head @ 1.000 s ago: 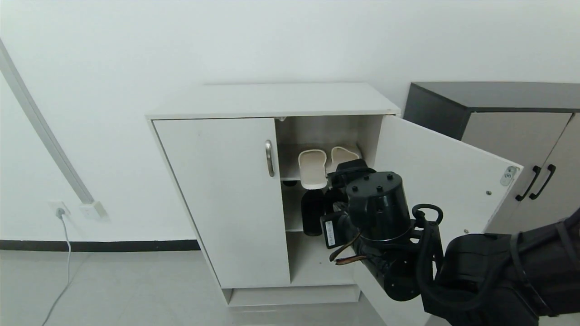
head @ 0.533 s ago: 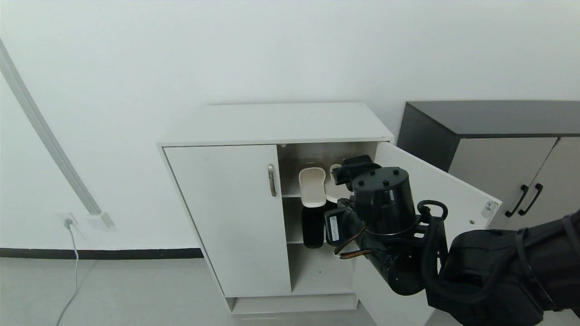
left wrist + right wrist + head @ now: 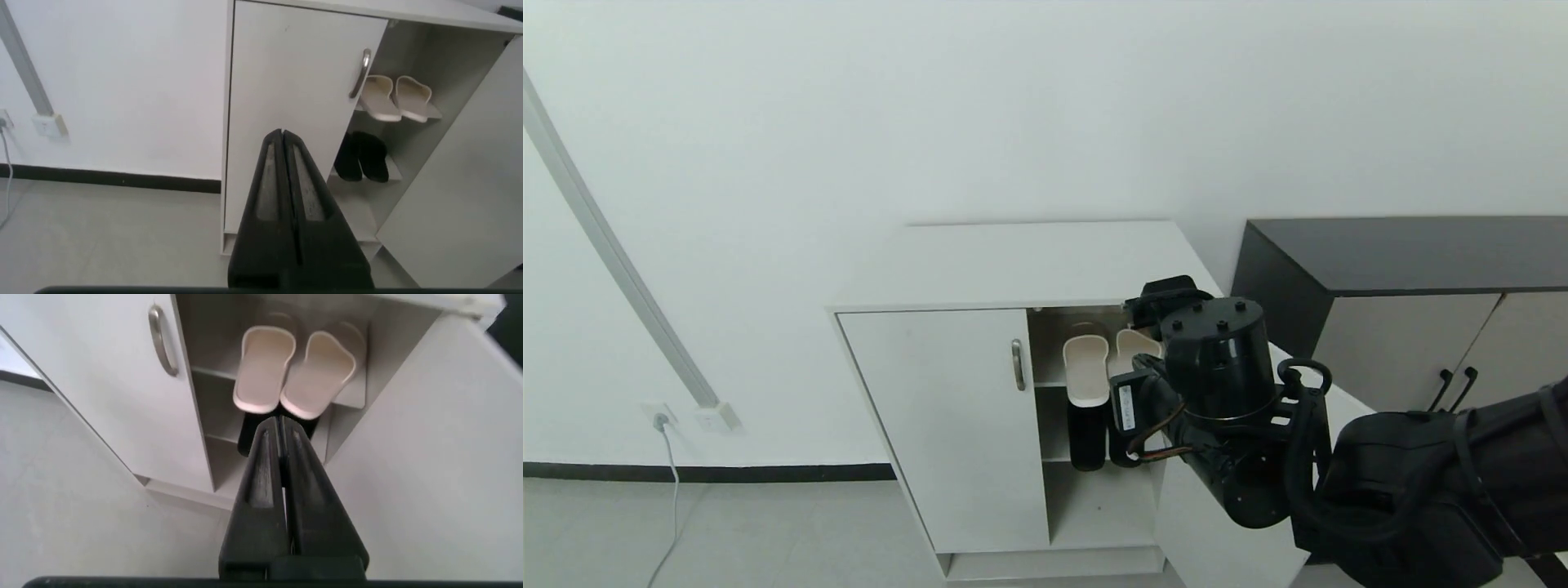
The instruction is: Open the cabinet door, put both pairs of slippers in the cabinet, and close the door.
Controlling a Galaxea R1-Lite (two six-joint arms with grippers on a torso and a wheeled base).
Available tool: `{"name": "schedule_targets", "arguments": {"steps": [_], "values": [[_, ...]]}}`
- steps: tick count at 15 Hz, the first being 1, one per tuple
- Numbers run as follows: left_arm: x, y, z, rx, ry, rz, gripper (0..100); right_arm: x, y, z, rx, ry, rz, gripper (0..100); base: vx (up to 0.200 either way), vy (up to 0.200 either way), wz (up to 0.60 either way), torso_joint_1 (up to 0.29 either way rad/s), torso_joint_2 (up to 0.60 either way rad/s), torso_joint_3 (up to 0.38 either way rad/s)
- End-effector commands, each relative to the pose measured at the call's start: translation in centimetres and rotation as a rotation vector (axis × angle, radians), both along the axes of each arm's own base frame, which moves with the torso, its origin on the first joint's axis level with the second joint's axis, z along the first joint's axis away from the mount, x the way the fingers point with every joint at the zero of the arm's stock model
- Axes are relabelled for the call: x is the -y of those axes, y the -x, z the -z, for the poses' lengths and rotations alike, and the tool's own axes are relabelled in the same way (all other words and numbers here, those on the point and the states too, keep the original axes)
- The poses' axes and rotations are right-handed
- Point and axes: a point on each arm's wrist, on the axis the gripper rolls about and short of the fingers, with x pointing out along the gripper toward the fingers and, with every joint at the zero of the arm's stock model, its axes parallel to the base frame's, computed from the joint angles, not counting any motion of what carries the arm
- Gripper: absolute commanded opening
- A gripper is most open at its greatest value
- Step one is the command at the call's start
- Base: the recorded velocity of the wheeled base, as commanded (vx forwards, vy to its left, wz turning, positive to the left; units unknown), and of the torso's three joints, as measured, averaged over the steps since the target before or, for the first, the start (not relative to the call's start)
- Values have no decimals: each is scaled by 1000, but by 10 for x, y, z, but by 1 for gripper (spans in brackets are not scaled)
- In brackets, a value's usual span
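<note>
Lower middle of the head view: the white cabinet (image 3: 1013, 261) stands with its right door (image 3: 1217, 531) swung open and left door (image 3: 947, 425) closed; the white slippers (image 3: 1086, 371) lie side by side on the upper shelf (image 3: 1045, 382), the black slippers (image 3: 1086, 437) on the shelf just below. The right pincer (image 3: 283, 425) is pressed together in front of the open compartment, near the white pair; the left pincer (image 3: 283, 139), also pressed together, faces the closed door.

Matt white cabinet (image 3: 947, 425), metal handle (image 3: 1018, 365)
</note>
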Motion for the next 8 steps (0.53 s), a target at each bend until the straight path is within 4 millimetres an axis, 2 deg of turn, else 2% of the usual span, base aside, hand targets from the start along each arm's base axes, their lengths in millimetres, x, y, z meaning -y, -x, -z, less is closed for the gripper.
{"name": "schedule_targets", "arguments": {"steps": [1, 5, 8], "values": [[0, 0, 0, -1, 0, -1, 0, 1, 1, 1, -4, 3, -1, 0, 0, 0, 0, 232, -559, -315], [0, 0, 0, -2, 0, -1, 0, 2, -1, 3, -6, 6, 7, 0, 0, 0, 0, 255, -582, -331], [0, 0, 0, -1, 0, -1, 0, 10, -11, 3, -8, 9, 39, 0, 0, 0, 0, 264, -590, -320]]}}
